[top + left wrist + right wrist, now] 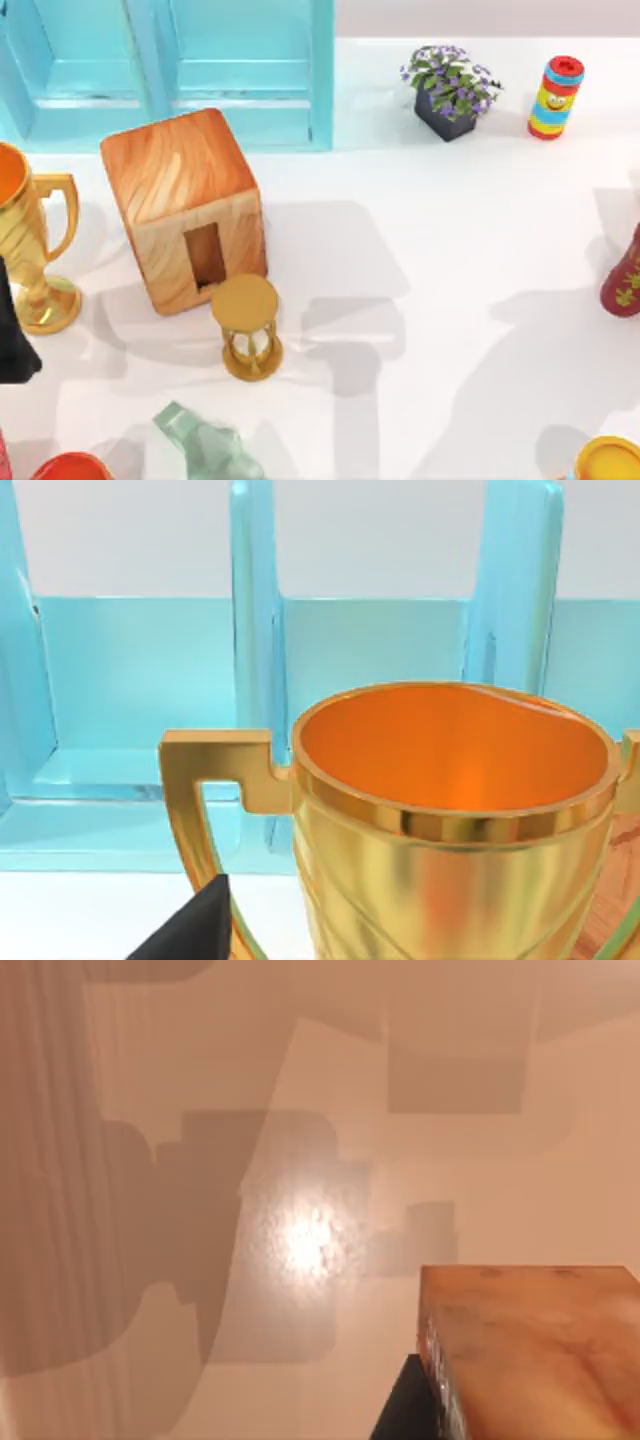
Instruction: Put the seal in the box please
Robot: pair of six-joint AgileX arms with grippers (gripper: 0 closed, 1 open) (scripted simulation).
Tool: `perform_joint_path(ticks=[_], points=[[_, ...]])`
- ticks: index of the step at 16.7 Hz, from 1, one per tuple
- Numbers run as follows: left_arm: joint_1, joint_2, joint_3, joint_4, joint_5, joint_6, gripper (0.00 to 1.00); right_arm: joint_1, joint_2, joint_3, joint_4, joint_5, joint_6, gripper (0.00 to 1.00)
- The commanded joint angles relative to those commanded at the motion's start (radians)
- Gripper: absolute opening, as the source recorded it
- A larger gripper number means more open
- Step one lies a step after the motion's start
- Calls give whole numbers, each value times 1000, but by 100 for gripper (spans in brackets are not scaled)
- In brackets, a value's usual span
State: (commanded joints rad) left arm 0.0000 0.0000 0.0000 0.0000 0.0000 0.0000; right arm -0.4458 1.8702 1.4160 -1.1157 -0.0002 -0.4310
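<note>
The seal (530, 1350) is up off the white table (300, 1160), pinched in the right gripper so it can go to the box (185, 205), whose dark hole (204, 255) faces the hourglass (248, 325); the left gripper's grip I cannot tell

Left arm (12, 335) at the table's left edge, low.
</note>
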Motion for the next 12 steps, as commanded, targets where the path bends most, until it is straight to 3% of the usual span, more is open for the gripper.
perform_joint_path(ticks=[6,12], points=[[0,0,0,0,0,0,100,0,0,0,0,0,0,98],[0,0,0,0,0,0,100,0,0,0,0,0,0,100]])
